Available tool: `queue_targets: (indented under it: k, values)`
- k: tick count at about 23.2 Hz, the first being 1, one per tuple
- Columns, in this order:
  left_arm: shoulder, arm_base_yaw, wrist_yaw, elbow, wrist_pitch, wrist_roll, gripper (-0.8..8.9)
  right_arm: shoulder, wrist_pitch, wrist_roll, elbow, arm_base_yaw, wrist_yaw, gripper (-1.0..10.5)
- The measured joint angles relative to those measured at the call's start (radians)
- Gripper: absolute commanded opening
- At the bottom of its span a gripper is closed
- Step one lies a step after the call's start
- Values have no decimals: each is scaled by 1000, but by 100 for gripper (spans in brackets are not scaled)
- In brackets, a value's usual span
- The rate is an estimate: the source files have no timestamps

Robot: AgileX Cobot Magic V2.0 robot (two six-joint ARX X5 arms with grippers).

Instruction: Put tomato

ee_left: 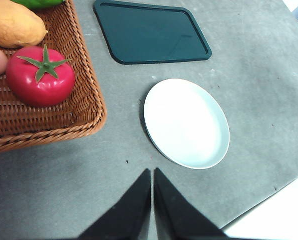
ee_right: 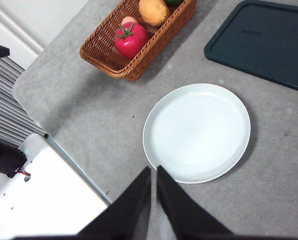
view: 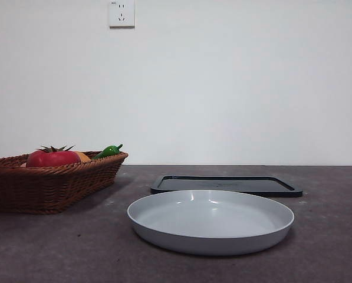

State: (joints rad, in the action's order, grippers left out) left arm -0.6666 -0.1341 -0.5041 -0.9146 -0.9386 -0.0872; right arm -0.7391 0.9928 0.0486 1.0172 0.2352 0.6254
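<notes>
The glossy red tomato [view: 52,158] with a green spiky stem lies in a brown wicker basket [view: 22,186] at the left of the table. The left wrist view shows the tomato [ee_left: 40,75] in the basket [ee_left: 84,100], and the right wrist view shows the tomato [ee_right: 131,40] from farther off. My left gripper [ee_left: 152,172] hangs shut above the bare table between basket and plate, holding nothing. High over the near rim of the white plate [ee_right: 196,131], my right gripper [ee_right: 153,170] is shut and empty. Neither arm appears in the front view.
A white round plate [view: 211,221] sits at the table's middle, with a dark flat tray [view: 226,184] behind it. The basket also holds an orange fruit [ee_left: 14,22] and a green pepper [view: 108,151]. The table edge and a white robot base [ee_right: 34,200] lie near my right arm.
</notes>
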Motion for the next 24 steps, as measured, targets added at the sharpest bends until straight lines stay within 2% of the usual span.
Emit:
queue_targets:
  k: [3, 8, 10, 12, 20, 24]
  values:
    - [0, 0, 0, 0, 0, 0, 76, 0, 0, 0, 0, 0, 0, 38]
    - [0, 0, 0, 0, 0, 0, 327, 0, 0, -1, 0, 0, 0, 332]
    - [0, 0, 0, 0, 0, 0, 416, 0, 0, -1, 0, 0, 0, 401]
    - [0, 0, 0, 0, 0, 0, 473, 0, 0, -1, 0, 0, 0, 407]
    - [-5, 0, 1, 0, 39, 0, 508, 0, 0, -1, 0, 0, 0, 407]
    - [-35, 0, 48, -1, 85, 0, 508, 0, 0, -1, 0, 0, 0, 406]
